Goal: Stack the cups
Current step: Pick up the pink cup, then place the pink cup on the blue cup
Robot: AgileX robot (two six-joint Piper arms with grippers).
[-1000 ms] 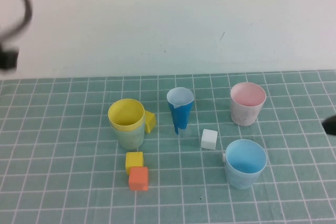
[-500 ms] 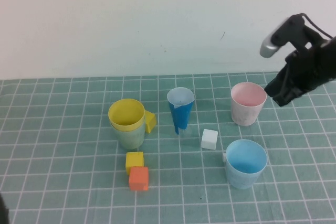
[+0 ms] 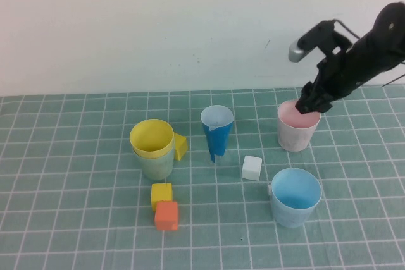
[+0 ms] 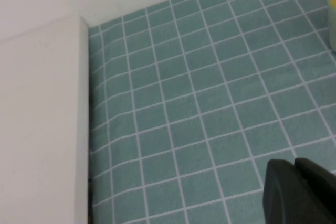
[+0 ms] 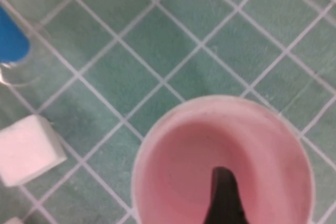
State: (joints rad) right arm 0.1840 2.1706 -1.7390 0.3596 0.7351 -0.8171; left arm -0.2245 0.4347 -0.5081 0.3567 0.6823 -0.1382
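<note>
Pink cup (image 3: 297, 124), right of centre on the surface (image 3: 76, 219), now has the right claw (image 3: 309, 104) down at its rim; one finger (image 5: 224, 195) inside, its spread unclear. A grasp looks imminent. The left claw (image 4: 299, 192), shut and empty, sits out of the high view.

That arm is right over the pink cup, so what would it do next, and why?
Probably close on the rim. The right gripper sits at the pink cup's mouth, one finger inside it. The yellow cup already nests in the green cup. The left gripper hangs apart over the mat.
</note>
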